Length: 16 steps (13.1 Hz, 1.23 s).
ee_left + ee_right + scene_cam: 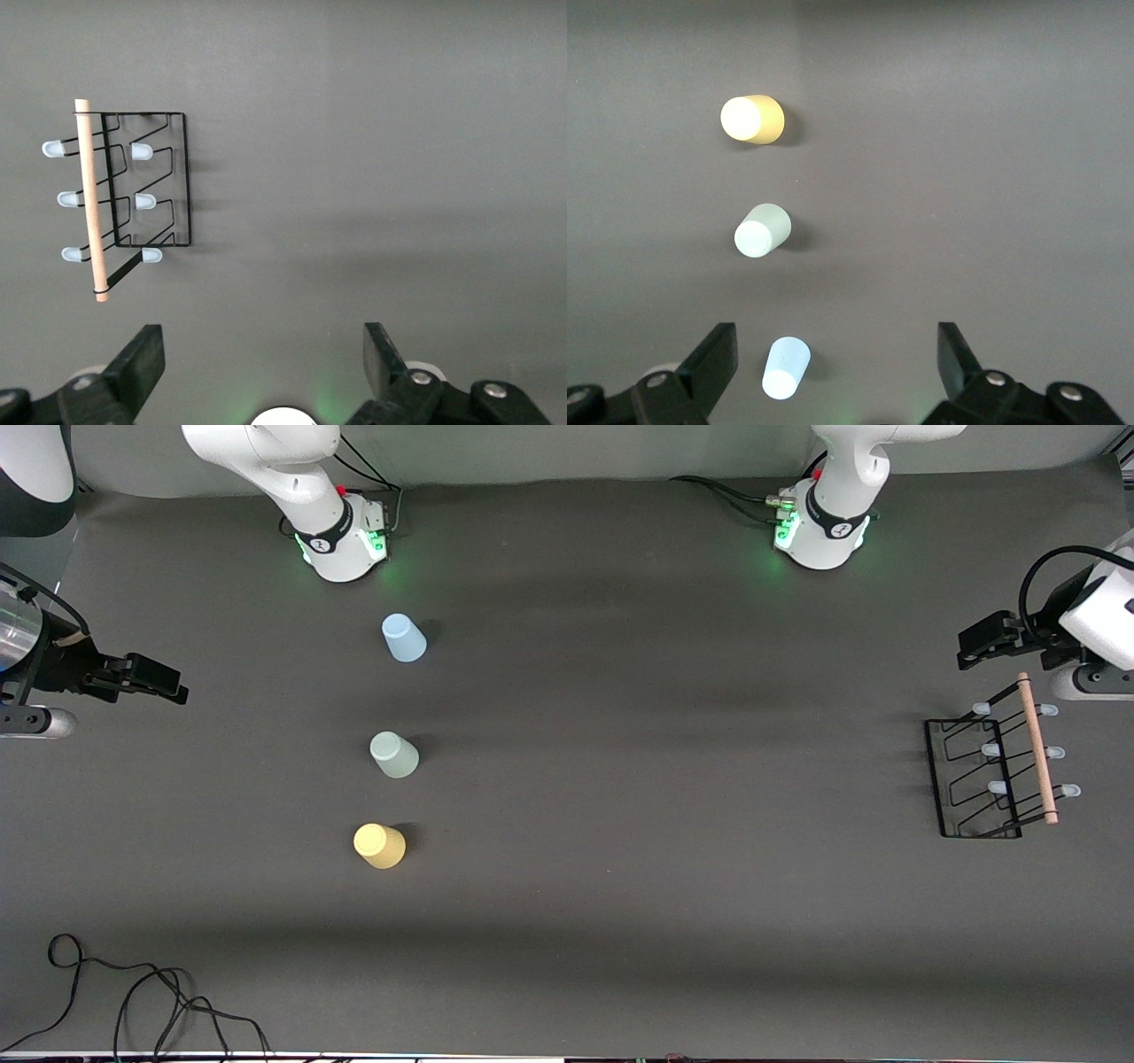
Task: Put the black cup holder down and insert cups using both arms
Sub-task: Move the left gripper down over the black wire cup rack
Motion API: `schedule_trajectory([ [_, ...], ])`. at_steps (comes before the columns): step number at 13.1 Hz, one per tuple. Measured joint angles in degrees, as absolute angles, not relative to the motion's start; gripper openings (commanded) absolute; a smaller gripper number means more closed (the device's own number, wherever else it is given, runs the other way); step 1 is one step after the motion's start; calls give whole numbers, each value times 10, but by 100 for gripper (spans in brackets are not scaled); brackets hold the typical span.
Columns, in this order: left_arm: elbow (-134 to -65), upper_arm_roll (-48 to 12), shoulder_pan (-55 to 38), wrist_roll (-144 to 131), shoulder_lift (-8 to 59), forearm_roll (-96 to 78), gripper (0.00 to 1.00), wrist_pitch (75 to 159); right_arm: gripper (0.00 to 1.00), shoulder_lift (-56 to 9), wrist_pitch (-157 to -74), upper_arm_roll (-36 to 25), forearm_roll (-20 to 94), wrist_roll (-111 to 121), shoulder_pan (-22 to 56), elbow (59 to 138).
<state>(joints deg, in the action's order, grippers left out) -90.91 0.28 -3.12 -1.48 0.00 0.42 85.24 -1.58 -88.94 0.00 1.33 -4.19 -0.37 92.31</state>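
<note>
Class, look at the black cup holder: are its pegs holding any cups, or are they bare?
Bare. All six pale-tipped pegs of the black cup holder are uncovered; the three cups stand apart on the table.

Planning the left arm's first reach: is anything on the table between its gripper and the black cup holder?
Nothing visible. The left gripper, fingers open, hangs at the left arm's end of the table, near the black cup holder. The left wrist view shows only bare mat between them. The three cups stand toward the right arm's end.
</note>
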Motion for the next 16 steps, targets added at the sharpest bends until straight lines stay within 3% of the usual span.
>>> schedule_trajectory([
  [11,-930,12,-19,8,1,36,100,866,100,-16,-890,0,13,-42,-4,928],
  [16,-994,24,163,231,5,38,100,959,100,-16,-890,0,13,-42,-3,929],
])
